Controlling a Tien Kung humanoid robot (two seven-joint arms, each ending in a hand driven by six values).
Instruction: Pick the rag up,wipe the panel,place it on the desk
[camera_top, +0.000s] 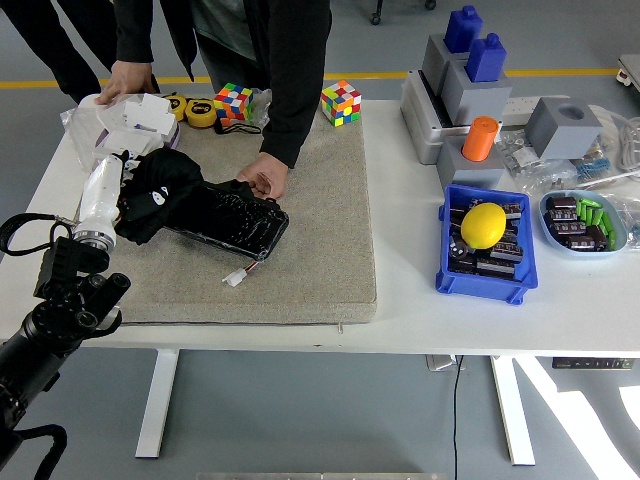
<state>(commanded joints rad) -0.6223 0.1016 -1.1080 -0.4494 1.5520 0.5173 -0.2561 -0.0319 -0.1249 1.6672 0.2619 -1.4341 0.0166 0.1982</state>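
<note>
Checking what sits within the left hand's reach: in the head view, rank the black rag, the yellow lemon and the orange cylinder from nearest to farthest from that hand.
1. Black rag: in the left hand, at the mat's left.
2. Orange cylinder: right of the mat, toward the far side.
3. Yellow lemon: in the blue bin, about as far as the cylinder; too close to call.
</note>
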